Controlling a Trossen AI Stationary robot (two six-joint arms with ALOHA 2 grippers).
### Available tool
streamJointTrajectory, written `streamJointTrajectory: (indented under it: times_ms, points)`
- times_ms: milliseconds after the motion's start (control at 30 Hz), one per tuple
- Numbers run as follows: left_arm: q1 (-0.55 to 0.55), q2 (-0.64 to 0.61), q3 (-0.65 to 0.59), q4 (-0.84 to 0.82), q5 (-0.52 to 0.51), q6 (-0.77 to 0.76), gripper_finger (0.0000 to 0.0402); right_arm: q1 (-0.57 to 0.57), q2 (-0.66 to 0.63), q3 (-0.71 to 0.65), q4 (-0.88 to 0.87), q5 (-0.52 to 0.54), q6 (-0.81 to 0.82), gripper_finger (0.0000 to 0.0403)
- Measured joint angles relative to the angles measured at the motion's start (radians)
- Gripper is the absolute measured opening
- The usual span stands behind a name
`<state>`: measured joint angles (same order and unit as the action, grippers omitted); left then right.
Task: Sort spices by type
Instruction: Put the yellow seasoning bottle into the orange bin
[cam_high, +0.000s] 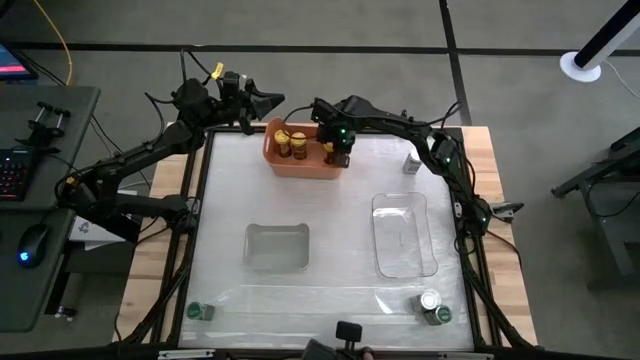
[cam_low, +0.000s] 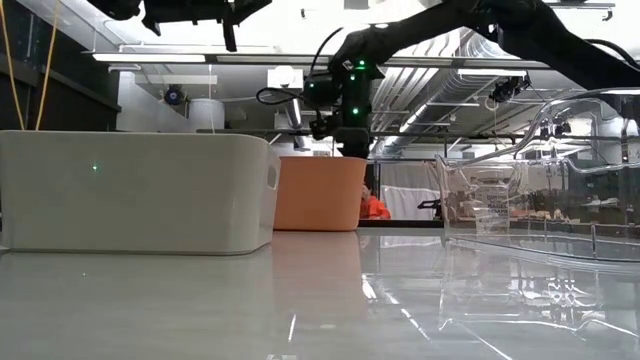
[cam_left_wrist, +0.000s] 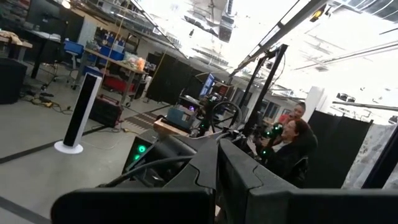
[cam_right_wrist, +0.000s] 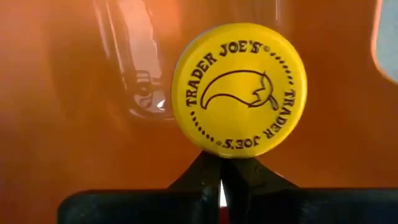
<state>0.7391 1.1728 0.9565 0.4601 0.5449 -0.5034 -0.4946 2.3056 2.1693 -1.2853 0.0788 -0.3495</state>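
The orange tub (cam_high: 300, 160) stands at the table's far edge with two yellow-lidded jars (cam_high: 290, 141) upright in its left half. My right gripper (cam_high: 339, 148) hangs over the tub's right end, pointing down, fingers shut. Its wrist view looks straight down on a third yellow lid (cam_right_wrist: 239, 90) inside the tub (cam_right_wrist: 74, 112), just past the fingertips (cam_right_wrist: 221, 177). A silver-lidded jar (cam_high: 411, 162) stands far right, a green-lidded one (cam_high: 200, 311) near left, and a green (cam_high: 440, 316) and a silver one (cam_high: 429, 300) near right. My left gripper (cam_high: 265, 100) waits raised beyond the far edge, shut. My right gripper comes from above, pointing down into the orange tub. Its shut fingertips (cam_right_wrist: 211, 171) meet at the rim of the yellow lid (cam_right_wrist: 231, 149) as seen from the wrist. Whether they touch the lid or stand above it, I cannot tell.
A white tub (cam_high: 277, 246) sits at the table's middle and a clear rectangular tub (cam_high: 404, 234) to its right. In the low view the white tub (cam_low: 135, 190) and clear tub (cam_low: 545, 170) stand before the orange tub (cam_low: 318, 193). People sit in the room behind.
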Motion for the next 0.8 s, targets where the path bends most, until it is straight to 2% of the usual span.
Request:
streamJointTrajectory:
  times_ms: [433,800]
  points:
    - [0.000,0.000,0.000,0.001,0.000,0.000,0.0000,0.005,0.000,0.000,0.134,-0.021,0.008,0.0000]
    - [0.000,0.000,0.000,0.001,-0.005,0.001,0.0000,0.002,0.001,0.000,0.064,-0.009,0.012,0.0000]
